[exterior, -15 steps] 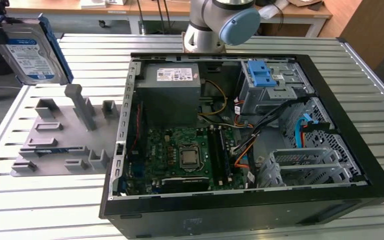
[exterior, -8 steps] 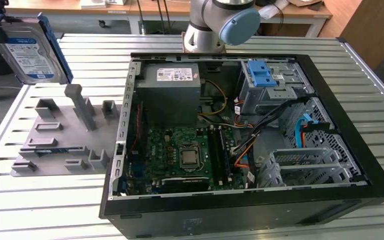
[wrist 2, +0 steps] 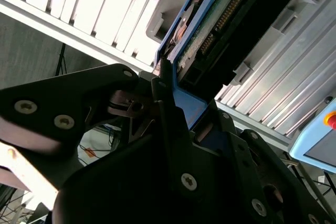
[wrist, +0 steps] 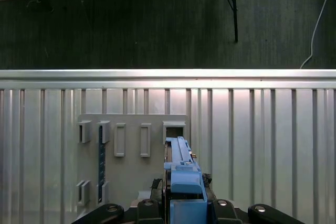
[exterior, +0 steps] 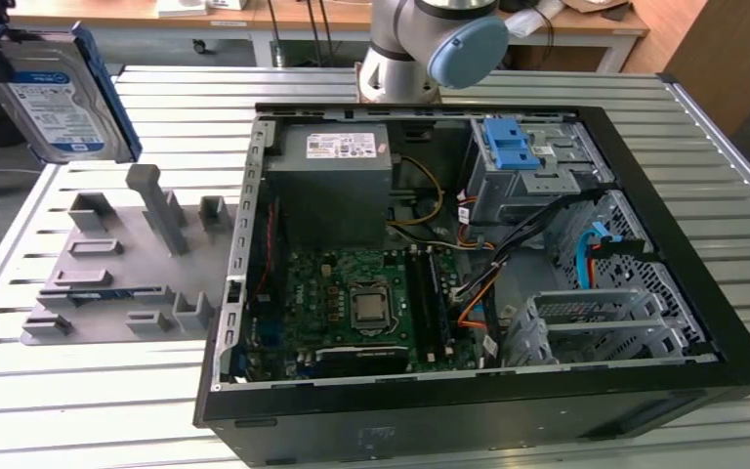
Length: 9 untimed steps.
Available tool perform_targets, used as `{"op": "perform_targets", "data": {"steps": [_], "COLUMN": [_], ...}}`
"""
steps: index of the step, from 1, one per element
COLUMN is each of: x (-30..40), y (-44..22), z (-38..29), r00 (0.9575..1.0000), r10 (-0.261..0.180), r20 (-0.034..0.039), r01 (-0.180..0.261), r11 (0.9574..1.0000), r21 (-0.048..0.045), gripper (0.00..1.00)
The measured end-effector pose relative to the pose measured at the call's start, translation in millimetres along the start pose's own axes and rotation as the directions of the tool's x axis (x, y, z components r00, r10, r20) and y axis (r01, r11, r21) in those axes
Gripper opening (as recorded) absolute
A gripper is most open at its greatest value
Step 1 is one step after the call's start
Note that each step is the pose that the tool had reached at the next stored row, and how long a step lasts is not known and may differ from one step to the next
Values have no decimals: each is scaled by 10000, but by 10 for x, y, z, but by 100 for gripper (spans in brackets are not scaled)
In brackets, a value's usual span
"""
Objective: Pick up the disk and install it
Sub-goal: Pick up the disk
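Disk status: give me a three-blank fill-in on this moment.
The gripper is ___ on the disk. In the exterior view, the disk hangs to that view's ___ of the open computer case. The disk's plastic carrier frame is ___ in colour.
Missing words: shut; left; blue.

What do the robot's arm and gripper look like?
The arm is a silver-grey tube with a rounded light-blue joint cap. The gripper is matte black. In the second wrist view, its fingers are built from flat jointed plates fastened with small silver screws.
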<state>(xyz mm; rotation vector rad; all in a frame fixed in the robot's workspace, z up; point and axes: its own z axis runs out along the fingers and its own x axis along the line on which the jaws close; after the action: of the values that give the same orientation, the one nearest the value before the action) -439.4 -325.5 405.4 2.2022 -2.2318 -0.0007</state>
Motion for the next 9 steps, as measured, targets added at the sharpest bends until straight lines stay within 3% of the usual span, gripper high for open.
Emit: {"op": "perform_targets", "data": {"steps": [9], "x": [0], "y": [0], "z": [-24], "r00": [10000], "r10": [0], "r20": [0], "r01": [0], "r11": [10000], "r21": [-1], "gripper": [36]}}
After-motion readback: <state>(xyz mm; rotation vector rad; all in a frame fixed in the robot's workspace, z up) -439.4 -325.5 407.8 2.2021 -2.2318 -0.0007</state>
